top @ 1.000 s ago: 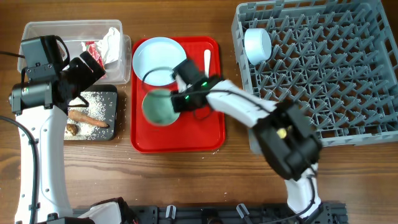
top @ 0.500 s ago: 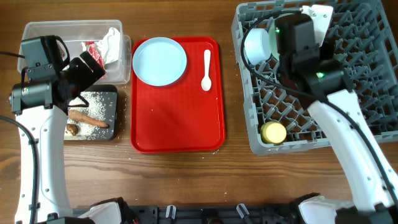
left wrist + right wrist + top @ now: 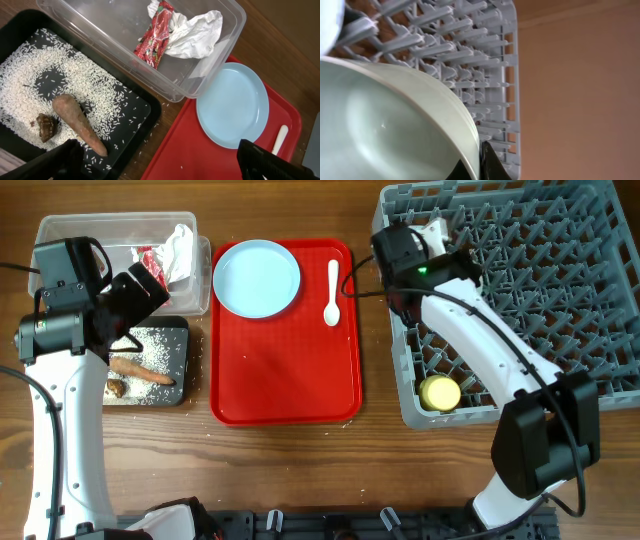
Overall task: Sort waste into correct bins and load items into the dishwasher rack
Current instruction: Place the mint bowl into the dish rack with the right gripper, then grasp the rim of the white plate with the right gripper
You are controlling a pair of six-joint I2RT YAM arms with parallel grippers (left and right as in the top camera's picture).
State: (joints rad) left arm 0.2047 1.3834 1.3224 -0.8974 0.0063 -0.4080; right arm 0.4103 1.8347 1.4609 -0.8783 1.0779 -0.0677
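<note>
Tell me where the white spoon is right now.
Overhead view: the white spoon lies on the red tray, just right of the blue plate, left of the grey rack.

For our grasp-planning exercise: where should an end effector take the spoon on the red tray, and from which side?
Grip the spoon mid-handle, coming straight down from above. It lies flat on the tray, its handle thin and straight with bare tray either side to close into; the wider bowl end would likely slip.
</note>
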